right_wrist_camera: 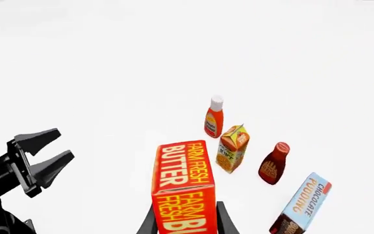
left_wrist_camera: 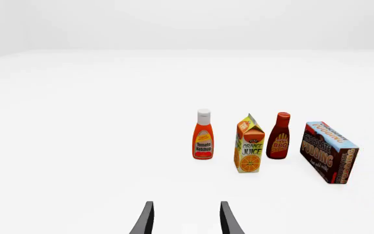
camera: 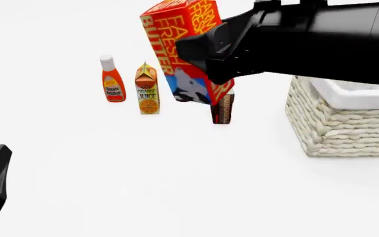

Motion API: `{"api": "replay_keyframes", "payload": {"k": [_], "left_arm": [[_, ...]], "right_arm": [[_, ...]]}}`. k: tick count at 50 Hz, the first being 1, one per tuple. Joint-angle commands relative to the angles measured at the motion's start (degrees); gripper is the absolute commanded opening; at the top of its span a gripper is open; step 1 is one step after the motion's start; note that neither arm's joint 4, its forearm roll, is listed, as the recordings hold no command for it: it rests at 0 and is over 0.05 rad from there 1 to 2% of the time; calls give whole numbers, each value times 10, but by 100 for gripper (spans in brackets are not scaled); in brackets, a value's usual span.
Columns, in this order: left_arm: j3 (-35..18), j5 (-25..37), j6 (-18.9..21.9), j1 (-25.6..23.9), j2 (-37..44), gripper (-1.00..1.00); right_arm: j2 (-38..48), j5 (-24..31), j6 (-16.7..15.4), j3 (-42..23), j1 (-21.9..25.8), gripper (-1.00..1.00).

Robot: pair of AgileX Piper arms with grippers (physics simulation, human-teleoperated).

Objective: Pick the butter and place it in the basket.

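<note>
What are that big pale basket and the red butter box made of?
The basket looks like woven cream wicker or rope, given its braided rows, with a smooth white liner. The butter, held by the right gripper, looks like printed matte cardboard: flat faces, sharp edges.

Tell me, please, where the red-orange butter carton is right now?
In the front view, the red-orange butter carton is clamped in the right gripper, lifted above the groceries, left of the cream woven basket.

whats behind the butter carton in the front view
The butter, held up by the right gripper, covers the BBQ sauce bottle and the top of the chocolate pudding box; most of the box's dark lower body shows. The ketchup and orange juice stand uncovered.
</note>
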Motion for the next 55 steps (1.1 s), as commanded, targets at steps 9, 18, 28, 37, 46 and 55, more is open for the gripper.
{"api": "replay_keyframes", "payload": {"k": [9, 18, 28, 37, 46, 55], "left_arm": [[0, 0, 0, 0, 0, 100], [0, 0, 0, 0, 0, 100], [0, 0, 0, 0, 0, 100], [0, 0, 0, 0, 0, 100], [0, 0, 0, 0, 0, 100], [0, 0, 0, 0, 0, 100]], "right_arm": [[-39, -14, 110, -59, -49, -100], [-18, -4, 150, -100, -92, -100], [9, 17, 180, -143, -136, -100], [3, 43, 219, -176, -161, -100], [9, 80, 285, -216, -213, -100], [16, 104, 361, -235, -257, -100]]}}
